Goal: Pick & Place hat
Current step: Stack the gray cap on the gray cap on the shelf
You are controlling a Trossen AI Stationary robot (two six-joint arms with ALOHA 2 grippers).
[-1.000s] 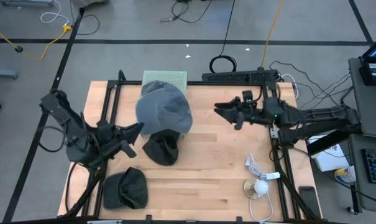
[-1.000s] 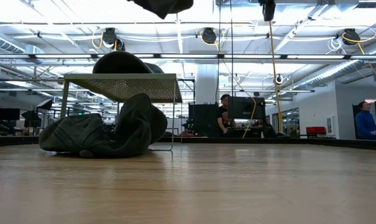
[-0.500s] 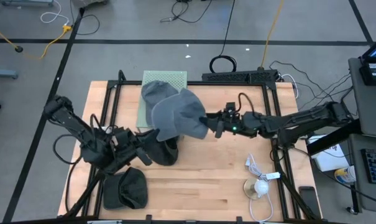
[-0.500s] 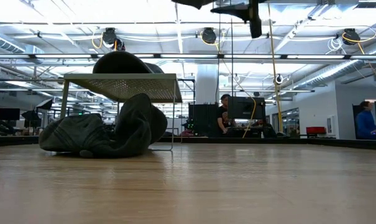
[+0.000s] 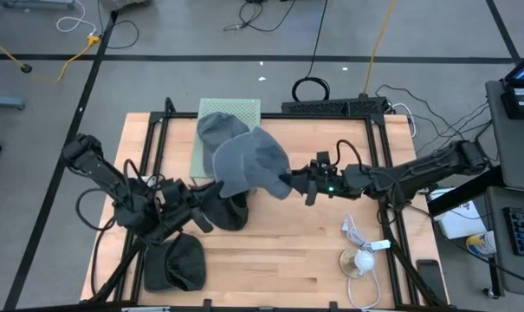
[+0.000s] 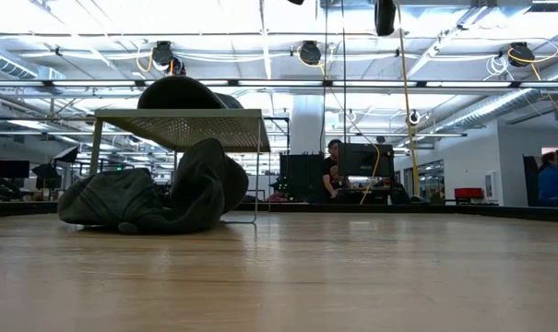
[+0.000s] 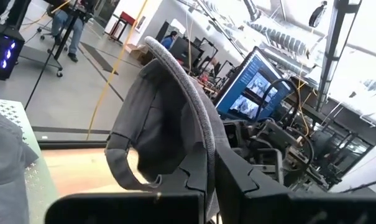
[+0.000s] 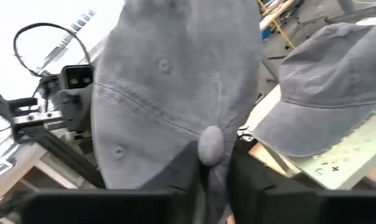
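A light grey hat point(image 5: 253, 163) hangs in the air above the table's middle, held between both grippers. My left gripper point(image 5: 211, 191) is shut on its left side, and my right gripper point(image 5: 296, 184) is shut on its crown from the right. A second grey hat point(image 5: 220, 130) rests on a green perforated stand point(image 5: 237, 109) at the far side. A dark hat point(image 5: 227, 211) lies crumpled on the table under the held one. Another dark hat point(image 5: 175, 263) lies near the front left. My left gripper pinches the hat's curved brim point(image 7: 203, 146) between its two fingers, seen edge-on in the left wrist view, with the hat's open inside and back strap point(image 7: 122, 171) beside it. The fingers come from the table's left. The hat is lifted clear of the table. My right gripper pinches the crown's cloth at the top button point(image 8: 210, 144), one finger point(image 8: 183, 169) on each side of it. The fingers come level from the table's right. The hat hangs clear, its crown toward this gripper.
A white cable and a small round white thing point(image 5: 361, 257) lie at the table's near right. In the low view the stand point(image 6: 182, 118) and the dark hat point(image 6: 159, 198) fill the left. People and desks show in the room beyond.
My right gripper has gone toward the table's left, reached the grey hat's crown and shut on it. My left gripper has carried the hat toward the table's right and a little nearer, and the hat has turned its crown toward the right arm.
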